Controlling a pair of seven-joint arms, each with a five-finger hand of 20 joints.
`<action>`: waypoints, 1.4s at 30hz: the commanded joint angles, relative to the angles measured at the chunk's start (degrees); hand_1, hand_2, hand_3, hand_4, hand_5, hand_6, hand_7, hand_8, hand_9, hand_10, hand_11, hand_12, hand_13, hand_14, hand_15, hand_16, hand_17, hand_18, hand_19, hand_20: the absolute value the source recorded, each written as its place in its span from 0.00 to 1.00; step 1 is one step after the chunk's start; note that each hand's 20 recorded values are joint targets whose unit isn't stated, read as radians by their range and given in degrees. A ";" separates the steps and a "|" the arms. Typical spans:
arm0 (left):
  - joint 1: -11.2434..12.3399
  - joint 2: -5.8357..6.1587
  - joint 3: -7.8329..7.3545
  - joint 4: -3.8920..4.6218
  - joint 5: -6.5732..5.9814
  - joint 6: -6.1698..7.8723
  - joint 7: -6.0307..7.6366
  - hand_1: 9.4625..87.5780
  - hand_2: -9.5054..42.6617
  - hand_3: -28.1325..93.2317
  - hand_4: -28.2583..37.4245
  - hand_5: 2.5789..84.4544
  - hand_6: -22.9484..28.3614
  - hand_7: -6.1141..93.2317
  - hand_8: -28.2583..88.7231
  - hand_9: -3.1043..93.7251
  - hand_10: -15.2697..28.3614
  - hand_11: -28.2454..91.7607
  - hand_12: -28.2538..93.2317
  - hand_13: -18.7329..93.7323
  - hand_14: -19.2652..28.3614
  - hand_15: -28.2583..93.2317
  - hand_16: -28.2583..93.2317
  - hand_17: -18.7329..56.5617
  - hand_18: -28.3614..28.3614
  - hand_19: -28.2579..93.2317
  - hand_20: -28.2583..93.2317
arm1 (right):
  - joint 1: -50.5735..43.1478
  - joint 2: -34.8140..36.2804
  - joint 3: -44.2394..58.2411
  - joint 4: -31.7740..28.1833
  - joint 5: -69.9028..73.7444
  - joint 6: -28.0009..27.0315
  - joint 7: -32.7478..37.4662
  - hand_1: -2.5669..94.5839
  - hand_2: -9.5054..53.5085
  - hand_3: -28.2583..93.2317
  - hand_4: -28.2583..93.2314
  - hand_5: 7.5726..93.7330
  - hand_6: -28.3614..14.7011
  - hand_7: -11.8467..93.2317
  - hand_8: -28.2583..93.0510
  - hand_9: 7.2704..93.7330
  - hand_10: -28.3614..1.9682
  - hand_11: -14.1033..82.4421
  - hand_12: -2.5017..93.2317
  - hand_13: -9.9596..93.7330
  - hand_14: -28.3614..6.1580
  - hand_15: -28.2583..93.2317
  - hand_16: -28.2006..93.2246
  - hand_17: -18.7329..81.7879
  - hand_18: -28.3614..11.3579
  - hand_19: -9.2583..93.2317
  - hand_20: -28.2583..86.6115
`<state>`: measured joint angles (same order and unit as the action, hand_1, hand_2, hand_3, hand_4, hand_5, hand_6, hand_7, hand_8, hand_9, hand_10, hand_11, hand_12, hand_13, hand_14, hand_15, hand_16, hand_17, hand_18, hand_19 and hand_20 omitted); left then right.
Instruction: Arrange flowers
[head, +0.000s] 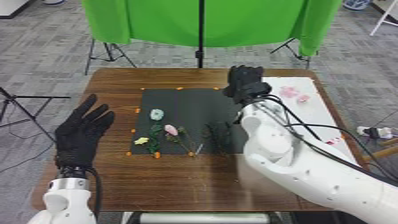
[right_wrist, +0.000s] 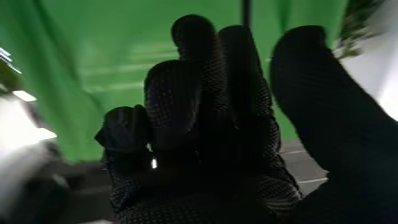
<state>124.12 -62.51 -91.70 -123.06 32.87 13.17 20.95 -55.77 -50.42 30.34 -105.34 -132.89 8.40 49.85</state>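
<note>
My left hand (head: 82, 131) is over the table's left side, left of the black mat (head: 185, 97), its fingers straight and spread. At the mat's upper right edge, in the head view, is my right hand (head: 244, 82). In the right wrist view my right hand (right_wrist: 218, 115) has its fingers partly curled, the thumb apart, holding nothing. On the mat lie a pale blue flower (head: 156, 114), a pink flower (head: 171, 130), a yellow flower (head: 141, 141) and dark green stems (head: 218, 135). Pink flowers (head: 289, 92) lie on the white sheet (head: 298, 82).
Small orange markers (head: 157, 155) line the mat's edges. A red and white piece (head: 334, 141) lies off the table beside my right arm. Behind the wooden table (head: 115, 80) hangs a green cloth (head: 160, 25) on a stand.
</note>
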 joint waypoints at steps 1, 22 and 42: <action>0.15 -0.67 -0.40 -0.11 0.55 -0.32 -1.75 0.19 0.32 0.89 0.05 0.44 0.63 0.21 0.15 0.42 0.81 0.47 0.33 0.41 0.99 0.70 0.16 0.16 0.98 0.71 0.41 | -8.24 9.77 8.85 0.99 4.03 -4.62 4.34 0.40 0.00 0.88 0.00 0.58 0.60 0.25 0.13 0.64 0.33 0.51 0.19 0.61 0.33 0.94 0.34 0.41 0.14 1.00 0.83; 0.36 1.13 1.97 0.26 -1.53 0.94 2.57 0.19 0.32 0.89 0.05 0.44 0.63 0.21 0.15 0.42 0.81 0.47 0.33 0.41 0.98 0.70 0.16 0.16 0.98 0.71 0.41 | 3.06 6.92 -12.59 18.83 0.44 5.05 8.02 0.58 0.00 0.72 0.00 0.92 0.78 0.23 0.23 0.93 0.65 0.38 0.27 0.76 0.54 0.90 0.38 0.50 0.13 1.00 0.81; -1.03 -0.23 0.94 1.15 0.41 -1.29 -0.70 0.19 0.32 0.90 0.06 0.44 0.63 0.21 0.15 0.42 0.82 0.47 0.33 0.41 0.99 0.70 0.16 0.16 0.97 0.71 0.41 | -1.62 0.02 -7.95 3.01 -1.62 2.19 -14.09 0.59 0.00 0.75 0.00 0.96 0.76 0.24 0.24 0.97 0.72 0.41 0.33 0.76 0.57 0.93 0.41 0.47 0.18 1.00 0.83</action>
<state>123.89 -61.75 -90.71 -122.65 32.32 13.11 22.04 -55.73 -42.63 22.55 -100.97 -132.41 15.41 37.84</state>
